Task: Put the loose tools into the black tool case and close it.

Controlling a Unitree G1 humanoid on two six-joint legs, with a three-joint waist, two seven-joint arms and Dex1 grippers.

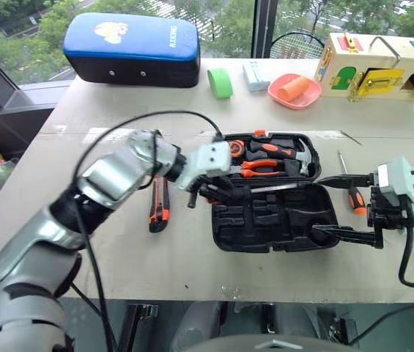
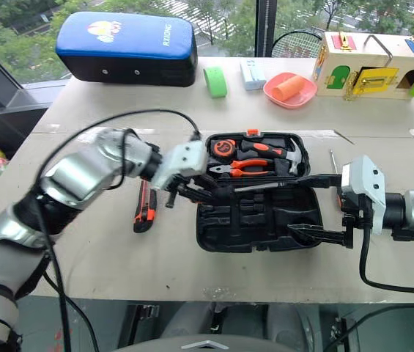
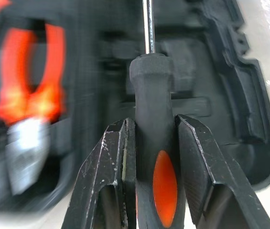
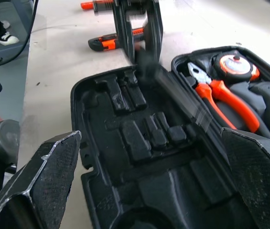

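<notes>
Case (image 1: 280,220) lies open on the table (image 1: 192,264), black, w/ two halves flat. Far half holds a hammer (image 1: 294,150), orange pliers (image 1: 265,169) & a round tape measure (image 1: 237,149). Near half has bare shaped slots.

Left gripper (image 1: 217,192) is over the case's left edge, near the middle fold. Its two black fingers (image 3: 113,157) are pinched tight on a screwdriver (image 3: 155,124) w/ a black & orange handle. Metal shaft sticks out past the fingers, over the case. So left one is closed on that screwdriver, not wide at all.

Right gripper (image 1: 349,209) is at the case's right side, pointing in at it. Its fingers (image 4: 48,176) stand wide apart, though not all the way, one up near the fold, one down by the near half. Nothing between them but the case below; it has hold of nothing.

Utility knife (image 1: 159,209), orange & black, lies on the table just left of the case, under the left arm. 2nd screwdriver (image 1: 351,192) lies on the table right of the case, beside the right gripper.

Back of the table: big blue & black cushion (image 1: 133,48), green tape roll (image 1: 220,82), pink bowl (image 1: 294,92), wooden box w/ locks (image 1: 379,66).
</notes>
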